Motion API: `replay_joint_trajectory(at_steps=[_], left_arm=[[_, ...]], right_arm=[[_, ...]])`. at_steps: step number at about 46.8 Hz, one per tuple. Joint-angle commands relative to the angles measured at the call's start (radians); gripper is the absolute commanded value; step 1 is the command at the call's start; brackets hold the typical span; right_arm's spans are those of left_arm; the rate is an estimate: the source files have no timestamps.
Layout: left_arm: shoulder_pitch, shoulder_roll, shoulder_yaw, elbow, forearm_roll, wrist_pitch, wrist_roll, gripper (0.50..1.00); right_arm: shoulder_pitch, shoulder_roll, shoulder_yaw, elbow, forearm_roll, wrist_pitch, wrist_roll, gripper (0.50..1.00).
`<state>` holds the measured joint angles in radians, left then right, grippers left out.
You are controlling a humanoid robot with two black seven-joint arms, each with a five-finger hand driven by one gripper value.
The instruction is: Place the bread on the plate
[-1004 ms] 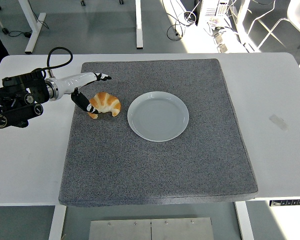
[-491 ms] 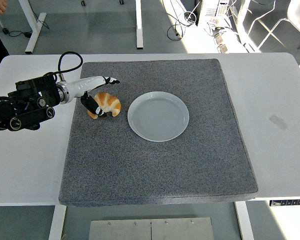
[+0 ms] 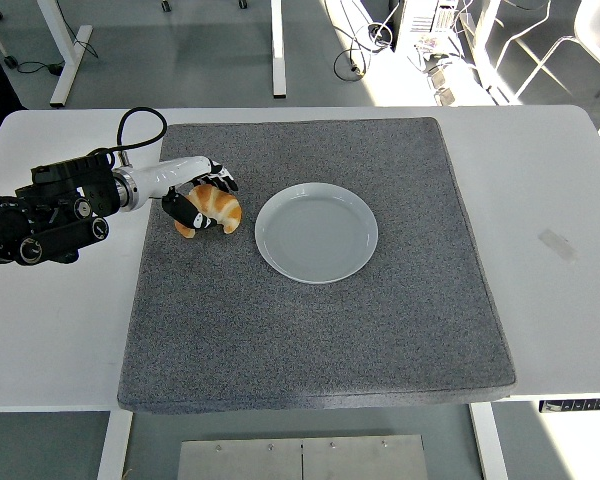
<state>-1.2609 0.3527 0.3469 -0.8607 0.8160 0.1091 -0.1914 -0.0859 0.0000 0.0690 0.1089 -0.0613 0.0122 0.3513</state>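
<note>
Left hand [image 3: 202,190] comes in from the left edge, upper-left of frame, fingers curled down over the croissant [image 3: 212,209] with the thumb against its left end; reads as closing on it, lift not yet started (contact looks real, firmness of grip I can't judge). Croissant lies on the grey mat [image 3: 320,330], directly under the hand, long axis running roughly left-right across the frame, arc bowed toward the top. White plate [image 3: 316,232] sits just right of it, close but apart, nothing on it. So the carry is a short move rightward. Right arm not in view.
</note>
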Motion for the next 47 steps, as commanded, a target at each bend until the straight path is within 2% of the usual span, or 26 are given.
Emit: replay_joint_trajectory(at_steps=[1,5,14,27,39,47], left_arm=[[0.001,0.0,0.001,0.0,0.006,0.001,-0.005,0.751],[0.006,0.0,0.0,0.002,0.023,0.006,-0.005,0.712],[0.006,0.0,0.001,0.002,0.037,0.02,-0.006,0.681],[0.006,0.002,0.001,0.008,0.072,0.021,-0.01,0.587],[-0.005,0.009,-0.002,0.008,0.071,0.018,-0.008,0.583],[-0.063,0.014,-0.013,0.008,0.066,0.008,-0.008,0.584]], right_arm=[[0.0,0.0,0.0,0.0,0.0,0.0,0.0,1.0],[0.0,0.0,0.0,0.0,0.0,0.0,0.0,1.0],[0.0,0.0,0.0,0.0,0.0,0.0,0.0,1.0],[0.0,0.0,0.0,0.0,0.0,0.0,0.0,1.0],[0.0,0.0,0.0,0.0,0.0,0.0,0.0,1.0],[0.0,0.0,0.0,0.0,0.0,0.0,0.0,1.0]])
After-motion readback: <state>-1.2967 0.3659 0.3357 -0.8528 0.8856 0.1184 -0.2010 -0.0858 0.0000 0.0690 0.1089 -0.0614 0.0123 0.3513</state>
